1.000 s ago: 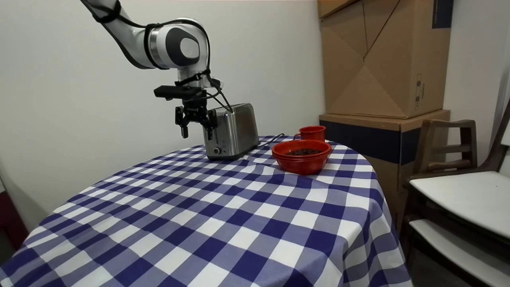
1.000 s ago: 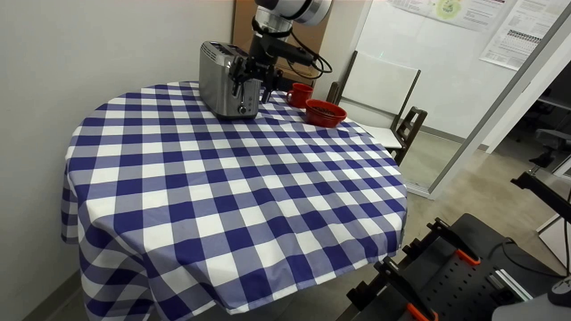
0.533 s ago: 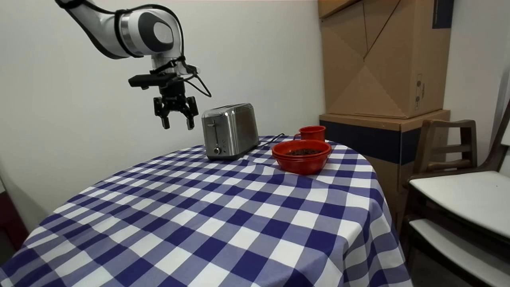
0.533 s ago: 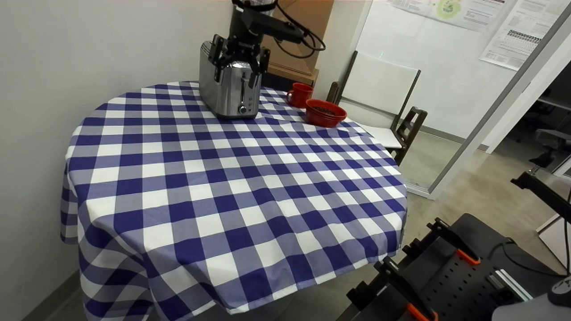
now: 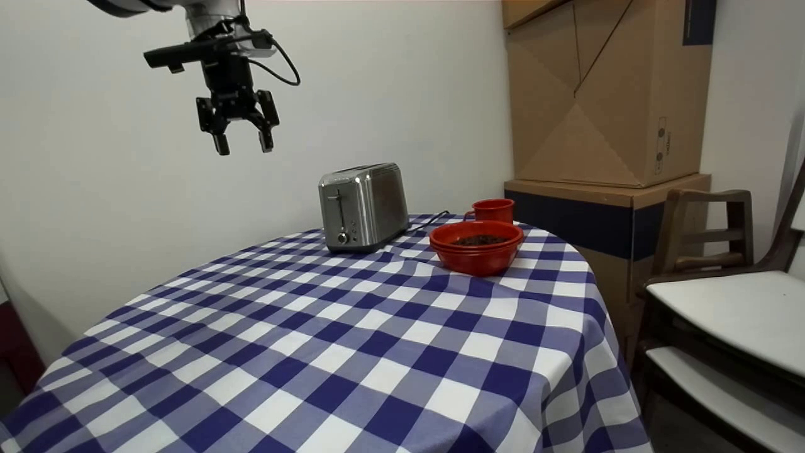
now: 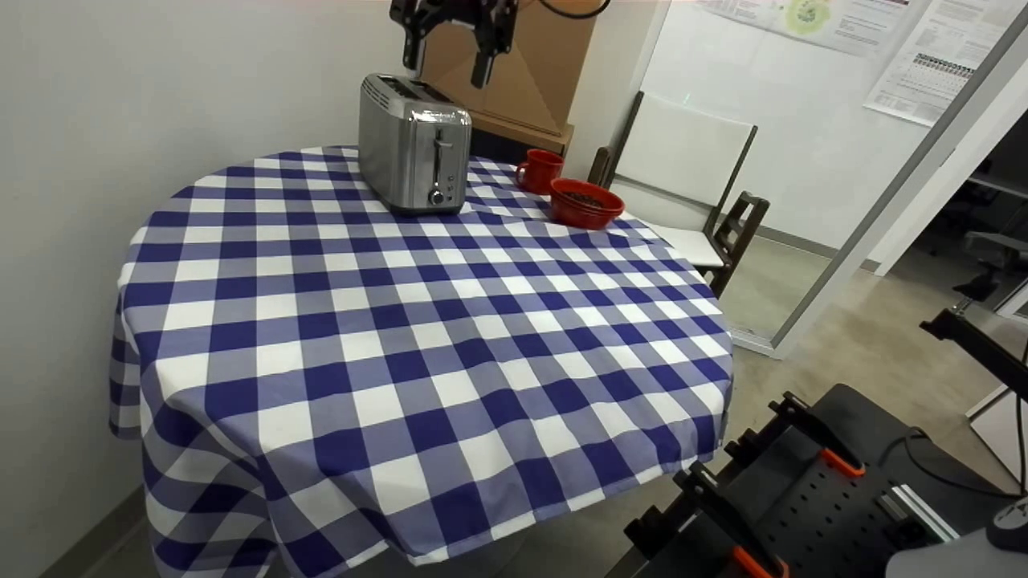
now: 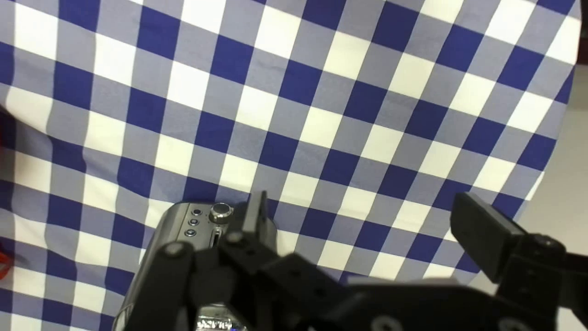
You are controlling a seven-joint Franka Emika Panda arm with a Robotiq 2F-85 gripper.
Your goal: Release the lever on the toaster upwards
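The silver-grey toaster (image 5: 387, 207) stands upright near the table's back edge; it also shows in an exterior view (image 6: 389, 148). Its lever (image 5: 334, 197) sits near the top of the vertical slot on the end face, and the lever shows high there in an exterior view too (image 6: 444, 145). My gripper (image 5: 244, 150) is open and empty, apart from the toaster and higher than its top. It also shows in an exterior view (image 6: 446, 76). In the wrist view my open fingers (image 7: 360, 202) have only tablecloth between them. The toaster's knob end (image 7: 183, 230) shows there, with the lever hidden behind a finger.
Red stacked bowls (image 5: 476, 255) with dark contents and a red mug (image 5: 494, 210) stand beside the toaster. A blue-and-white checked cloth (image 5: 352, 352) covers the round table. A wall is behind. Cardboard boxes (image 5: 585, 100) and a chair (image 5: 729, 302) stand beyond the table.
My gripper has moved up and away from the toaster's lever end, where it was a second ago. The lever, hidden then in an exterior view, now shows high in its slot. The gripper remains open.
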